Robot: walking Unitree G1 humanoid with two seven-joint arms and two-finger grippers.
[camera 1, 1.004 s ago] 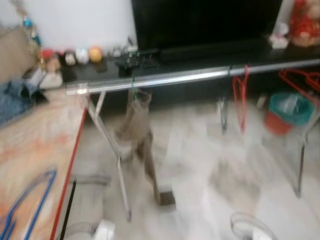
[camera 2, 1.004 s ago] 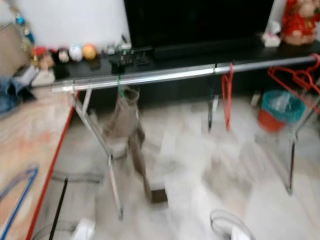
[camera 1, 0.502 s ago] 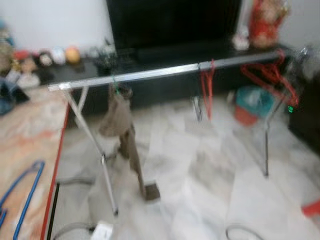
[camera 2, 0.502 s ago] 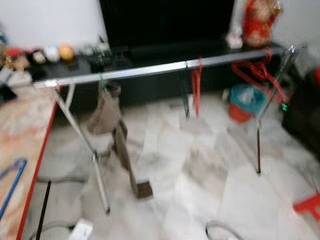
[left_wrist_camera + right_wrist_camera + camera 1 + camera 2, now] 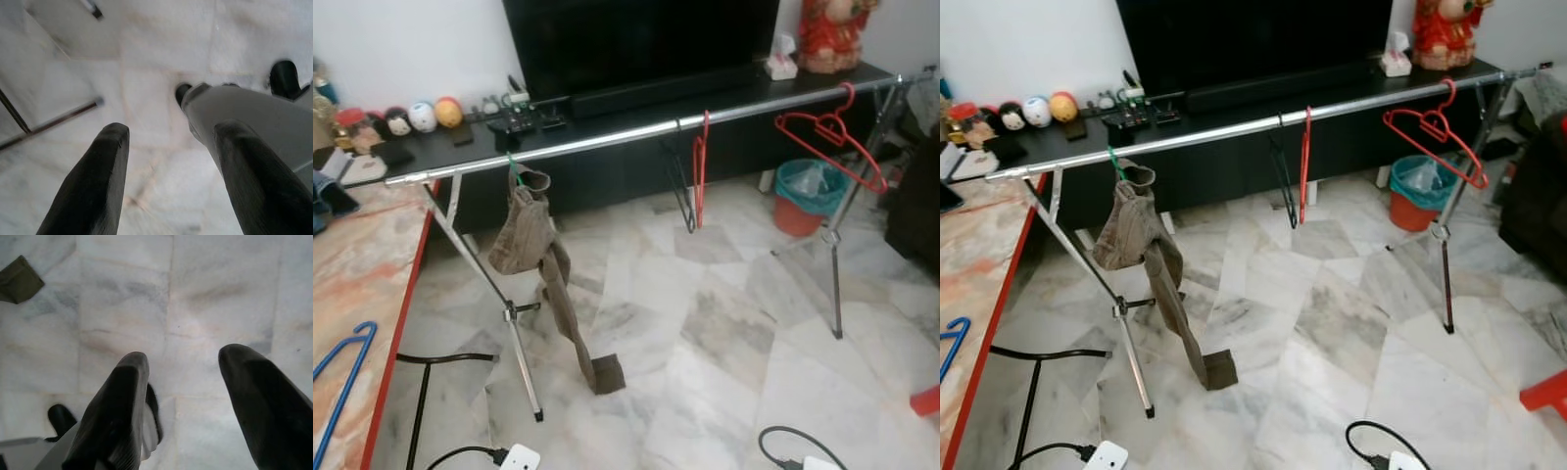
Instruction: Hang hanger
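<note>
A: Item: blue hanger (image 5: 342, 377), lying flat on the tabletop (image 5: 362, 284) at the robot's left; rail (image 5: 636, 130) ahead, well apart.

B: Handling?

A: Likely light, stiff, thin and slippery; take it at the neck below the hook.

B: Hands?

A: Left hand (image 5: 168, 161) and right hand (image 5: 188, 382) both spread, empty, over the floor.

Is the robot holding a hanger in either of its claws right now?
No, nothing is held. The left gripper and the right gripper are both open over bare floor. A blue hanger lies on the table.
</note>
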